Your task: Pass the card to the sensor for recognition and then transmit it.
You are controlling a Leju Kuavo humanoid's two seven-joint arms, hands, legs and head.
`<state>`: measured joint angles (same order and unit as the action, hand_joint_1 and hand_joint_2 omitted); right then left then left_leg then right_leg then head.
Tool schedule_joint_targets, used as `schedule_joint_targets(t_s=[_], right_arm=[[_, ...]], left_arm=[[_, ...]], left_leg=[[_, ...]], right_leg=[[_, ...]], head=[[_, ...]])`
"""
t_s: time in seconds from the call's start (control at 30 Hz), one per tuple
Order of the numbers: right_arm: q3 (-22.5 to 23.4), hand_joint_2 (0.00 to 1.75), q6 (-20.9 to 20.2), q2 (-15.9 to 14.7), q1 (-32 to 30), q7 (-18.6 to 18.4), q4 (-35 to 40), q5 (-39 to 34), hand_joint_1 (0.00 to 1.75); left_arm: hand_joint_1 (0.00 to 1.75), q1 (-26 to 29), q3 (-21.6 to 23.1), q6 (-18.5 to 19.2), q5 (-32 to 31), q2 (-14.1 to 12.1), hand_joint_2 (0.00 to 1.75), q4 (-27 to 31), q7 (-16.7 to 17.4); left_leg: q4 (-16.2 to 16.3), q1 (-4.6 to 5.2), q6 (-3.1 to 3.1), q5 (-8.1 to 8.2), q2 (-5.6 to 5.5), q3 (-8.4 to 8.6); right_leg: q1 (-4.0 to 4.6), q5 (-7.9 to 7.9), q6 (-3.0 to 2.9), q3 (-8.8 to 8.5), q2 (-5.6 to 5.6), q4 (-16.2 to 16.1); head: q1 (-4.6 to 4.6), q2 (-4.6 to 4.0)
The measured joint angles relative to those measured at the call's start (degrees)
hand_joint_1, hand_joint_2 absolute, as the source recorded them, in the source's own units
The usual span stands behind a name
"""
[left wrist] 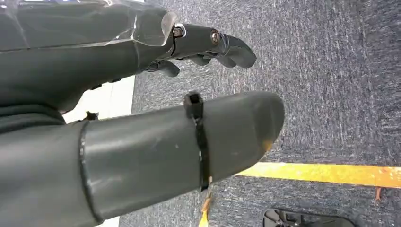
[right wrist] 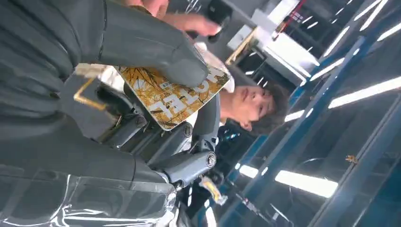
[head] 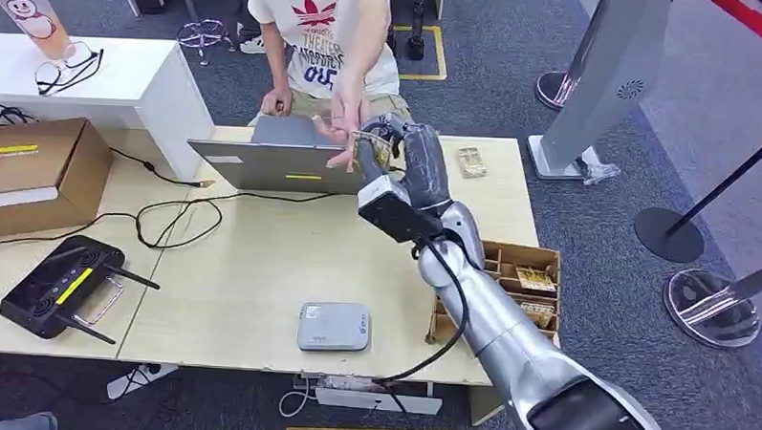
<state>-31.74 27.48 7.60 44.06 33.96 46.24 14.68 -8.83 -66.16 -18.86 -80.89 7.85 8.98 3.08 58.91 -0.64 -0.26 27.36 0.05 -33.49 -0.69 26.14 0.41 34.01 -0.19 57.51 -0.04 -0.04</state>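
The card (right wrist: 172, 97) pinched in the dark grey right hand (head: 391, 153) is golden yellow with a brown branching pattern and white block letters. Just beyond that hand, a person's shirt (head: 321, 31) is white with red and navy print. Behind the dark grey left hand (left wrist: 142, 118), blue-grey carpet (left wrist: 331, 94) carries a yellow stripe (left wrist: 331, 174).

The card (right wrist: 172, 97), seen in the right wrist view, has a golden-brown patterned face with large white letters; "TEL" can be read, the rest hidden behind the thumb. In the head view, the person's white T-shirt (head: 317, 31) bears a red trefoil logo above dark lettering and numerals that look like "05", too small to read surely.
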Motion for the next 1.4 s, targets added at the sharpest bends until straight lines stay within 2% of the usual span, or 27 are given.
schedule_joint_targets(t_s=[0.3, 0.43, 0.47, 0.5, 0.53, 1.07, 1.2, 1.4], right_arm=[[-0.44, 1.75, 9.39, 1.66, 1.96, 0.42, -5.13, 5.32, 1.75], [-0.7, 1.75, 11.29, 2.58, 2.0, 0.79, -6.63, 6.54, 1.75], [-0.74, 1.75, 11.44, 2.82, 2.02, 0.87, -7.0, 6.56, 1.69], [-0.76, 1.75, 11.44, 3.02, 2.04, 0.88, -7.33, 6.56, 0.3], [-0.79, 1.75, 11.44, 3.26, 2.04, 0.88, -7.63, 6.58, 0.02], [-1.33, 1.75, 8.03, 4.29, 1.97, 1.31, -9.69, 4.81, 0.0], [-1.07, 1.75, 5.63, 4.26, 0.55, 1.62, -7.2, 1.05, 0.0], [0.57, 1.75, -1.41, 3.26, -4.19, -0.28, 2.16, -7.74, 0.0]], left_arm=[[0.0, 0.06, 0.0, -0.13, 0.83, 0.0, 0.0, 0.0, -0.02], [0.0, 0.25, 0.0, -0.61, 1.25, 0.0, 0.0, 0.0, -0.15], [0.0, 0.37, 0.0, -0.65, 1.42, 0.0, 0.0, 0.0, -0.24], [0.0, 0.52, 0.0, -0.72, 1.55, 0.0, 0.0, 0.0, -0.28], [0.0, 0.65, 0.0, -0.78, 1.64, 0.0, 0.0, 0.0, -0.37], [0.0, 1.59, 0.0, -0.98, 2.05, 0.0, 0.0, 0.0, -1.64], [0.0, 1.6, 0.0, -0.96, 2.08, 0.0, 0.0, 0.0, -1.75], [0.0, 1.73, 0.0, -0.96, 2.99, 0.0, 0.0, 0.0, -1.75]], left_leg=[[0.0, -0.01, 0.0, 0.0, -0.01, -0.01], [0.0, -0.01, 0.0, 0.0, -0.01, 0.0], [0.0, -0.01, 0.0, 0.0, -0.01, -0.01], [0.0, -0.01, 0.0, 0.0, -0.01, 0.0], [0.0, -0.01, 0.0, 0.0, -0.01, -0.01], [0.0, 0.0, 0.0, 0.0, -0.01, -0.01], [0.0, 0.0, 0.0, 0.0, 0.0, 0.0], [0.0, 0.0, -0.01, 0.02, -0.01, -0.01]], right_leg=[[0.0, 0.01, 0.0, 0.0, -0.01, 0.0], [0.0, 0.01, 0.0, 0.0, -0.01, 0.0], [0.0, 0.01, 0.0, 0.0, -0.01, 0.0], [0.0, 0.01, 0.0, 0.0, -0.01, 0.0], [0.0, 0.01, 0.0, 0.01, -0.01, 0.0], [0.0, 0.01, 0.0, 0.01, -0.02, 0.0], [0.0, 0.01, 0.0, 0.01, -0.01, 0.0], [0.0, 0.03, 0.02, 0.04, -0.02, 0.0]], head=[[0.0, 0.0], [0.0, 0.0], [0.0, 0.0], [0.0, 0.0], [0.0, 0.0], [0.02, 0.0], [0.0, 0.0], [0.0, 0.0]])
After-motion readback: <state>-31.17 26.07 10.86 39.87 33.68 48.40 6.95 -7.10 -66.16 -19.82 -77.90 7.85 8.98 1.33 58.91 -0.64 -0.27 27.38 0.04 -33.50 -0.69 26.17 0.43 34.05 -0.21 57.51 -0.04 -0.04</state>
